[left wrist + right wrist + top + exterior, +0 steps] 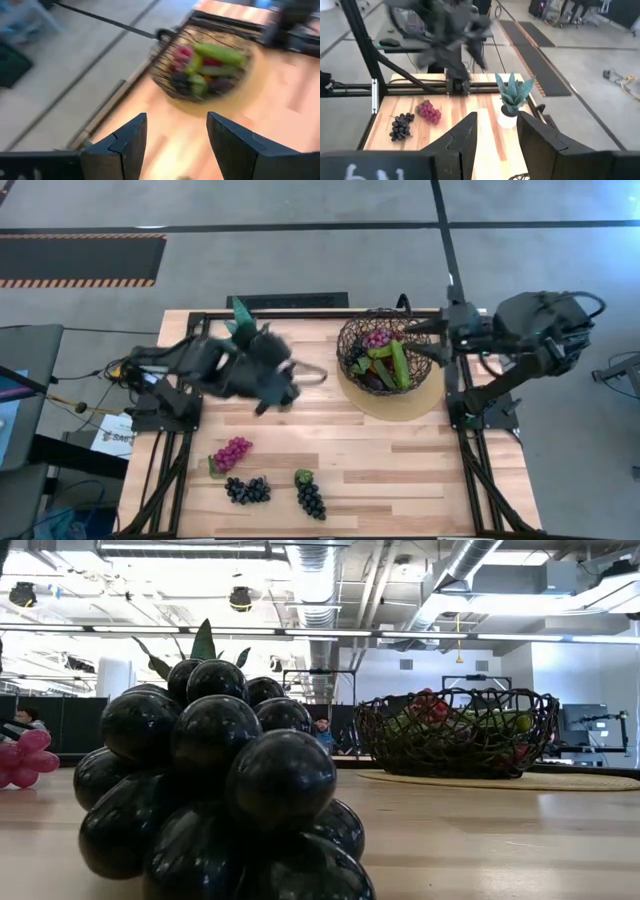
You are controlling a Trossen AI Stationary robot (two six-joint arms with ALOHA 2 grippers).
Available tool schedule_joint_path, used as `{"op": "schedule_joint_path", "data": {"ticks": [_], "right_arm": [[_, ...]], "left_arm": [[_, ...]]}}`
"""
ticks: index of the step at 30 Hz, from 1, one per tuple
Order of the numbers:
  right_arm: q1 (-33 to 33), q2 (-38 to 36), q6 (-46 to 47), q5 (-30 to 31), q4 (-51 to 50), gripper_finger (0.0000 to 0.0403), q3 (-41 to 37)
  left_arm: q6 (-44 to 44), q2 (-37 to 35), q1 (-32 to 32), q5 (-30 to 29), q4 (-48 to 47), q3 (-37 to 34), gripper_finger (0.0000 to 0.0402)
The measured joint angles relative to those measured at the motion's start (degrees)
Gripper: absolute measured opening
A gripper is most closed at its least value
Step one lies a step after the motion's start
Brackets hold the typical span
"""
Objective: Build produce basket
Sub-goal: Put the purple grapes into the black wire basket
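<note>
The dark wire basket (352, 340) stands on a flat tan disc (400, 405) at the table's far right. It holds magenta grapes (377, 337), green cucumbers (400, 365) and darker pieces. On the near left of the table lie a magenta grape bunch (232, 452) and two black bunches (248, 490) (310, 498). My left gripper (310, 375) hovers open left of the basket, which lies ahead of it (205, 65), with nothing between its fingers (176, 117). My right gripper (412, 340) is open and empty at the basket's right rim (497, 116).
A small potted green plant (245, 325) stands at the far edge, close beside my left arm. In the low view a black bunch (220, 790) fills the foreground. Bare wood lies between the loose bunches and the disc. People sit in the room beyond.
</note>
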Motion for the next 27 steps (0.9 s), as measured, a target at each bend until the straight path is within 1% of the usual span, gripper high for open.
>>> {"op": "schedule_joint_path", "data": {"ticks": [3,4,7,11,13,15,18,20,22,24,27], "right_arm": [[-0.34,2.07,-0.59,-0.14,0.21,0.0159,0.02],[-0.24,2.89,-0.59,-0.24,0.25,0.0159,0.02],[-0.16,5.36,-0.59,-0.45,0.45,0.0156,0.02],[-0.15,8.76,-0.10,-0.49,1.44,0.0153,0.00],[-0.17,10.48,-0.11,-0.46,3.41,0.0153,0.00],[0.05,11.89,-0.11,-1.12,5.64,0.0153,0.00],[0.49,13.30,-0.09,-2.31,9.32,0.0156,0.00],[1.16,14.03,0.42,-2.59,11.28,0.0157,0.00],[1.68,14.83,2.39,-2.61,11.33,0.0157,0.00],[2.14,15.66,5.31,-2.61,10.96,0.0157,0.00],[2.92,17.13,9.75,-2.61,10.02,0.0156,0.00]], "left_arm": [[-7.10,-0.73,-5.34,-1.52,-0.49,-0.85,0.0193],[-9.71,-0.77,-6.85,-2.67,-0.53,-1.80,0.0193],[-14.08,-1.22,-11.03,-2.92,-0.54,-5.15,0.0185],[-18.54,-3.42,-14.84,-1.65,-0.44,-13.15,0.0163],[-20.68,-5.52,-15.97,0.85,-0.46,-18.44,0.0150],[-24.07,-9.23,-17.51,4.23,-0.58,-24.87,0.0137],[-31.36,-16.24,-19.40,8.91,-0.62,-35.73,0.0123],[-37.79,-21.48,-21.20,11.74,-0.62,-43.45,0.0118],[-45.34,-26.96,-22.94,14.86,-0.73,-50.67,0.0117],[-52.00,-31.43,-24.74,19.17,-0.74,-57.06,0.0116],[-58.29,-35.99,-27.24,24.90,-0.36,-64.90,0.0116]]}}
